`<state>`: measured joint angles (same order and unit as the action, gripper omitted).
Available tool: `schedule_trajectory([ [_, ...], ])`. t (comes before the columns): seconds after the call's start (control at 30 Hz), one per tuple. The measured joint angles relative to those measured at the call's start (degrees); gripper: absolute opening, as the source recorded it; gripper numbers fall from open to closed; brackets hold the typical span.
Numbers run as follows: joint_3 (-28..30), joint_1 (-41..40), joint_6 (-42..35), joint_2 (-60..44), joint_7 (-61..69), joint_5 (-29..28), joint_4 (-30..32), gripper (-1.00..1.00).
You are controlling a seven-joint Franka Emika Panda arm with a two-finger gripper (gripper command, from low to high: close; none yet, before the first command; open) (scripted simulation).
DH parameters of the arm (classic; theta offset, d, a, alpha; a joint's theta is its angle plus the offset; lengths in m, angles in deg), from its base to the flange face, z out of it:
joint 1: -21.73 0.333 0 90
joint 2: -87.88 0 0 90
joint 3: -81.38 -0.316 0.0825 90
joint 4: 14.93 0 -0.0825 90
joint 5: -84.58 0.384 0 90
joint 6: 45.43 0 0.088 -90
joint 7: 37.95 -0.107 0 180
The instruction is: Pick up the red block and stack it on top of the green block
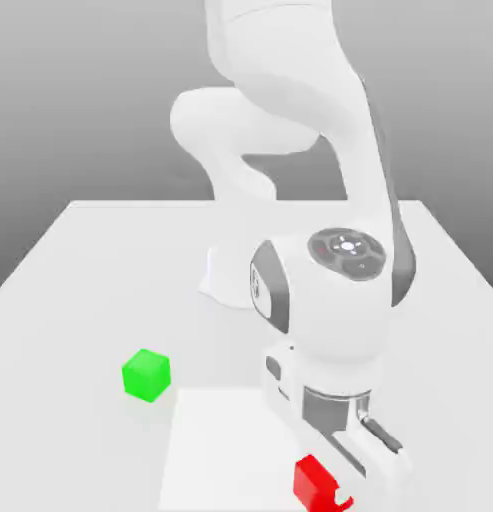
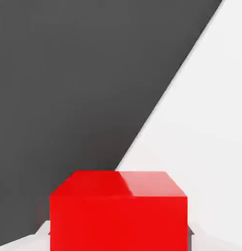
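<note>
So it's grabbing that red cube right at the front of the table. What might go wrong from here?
The gripper is shut on the red block, which sits near the table's front edge, so a slip on lifting might send it off the table. The fingers seem to hold the block near one side, so it could twist in the grip. The green block stands well off toward the exterior view's left; a tilted or off-centre release there would probably topple the stack.

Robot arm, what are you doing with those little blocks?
The white robot arm has reached down to the table and its hand is shut on the red block, near the front edge. The green block sits by itself on the table, off toward the exterior view's left, with nothing on it. So the red block is gripped but not yet stacked on the green one.
</note>
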<state>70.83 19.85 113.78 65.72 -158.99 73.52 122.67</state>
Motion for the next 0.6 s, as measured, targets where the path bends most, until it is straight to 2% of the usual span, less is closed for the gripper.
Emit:
schedule_trajectory([
  [0.17, -1.5, -3.1, -6.1, 9.5, 5.3, 3.8, 3.2, -1.00],
  [0.43, 5.5, -15.2, -6.3, 24.2, 24.9, 5.0, 17.5, -1.00],
  [0.6, 11.9, -18.2, -6.2, 33.4, 37.8, 6.3, 26.7, -1.00],
])
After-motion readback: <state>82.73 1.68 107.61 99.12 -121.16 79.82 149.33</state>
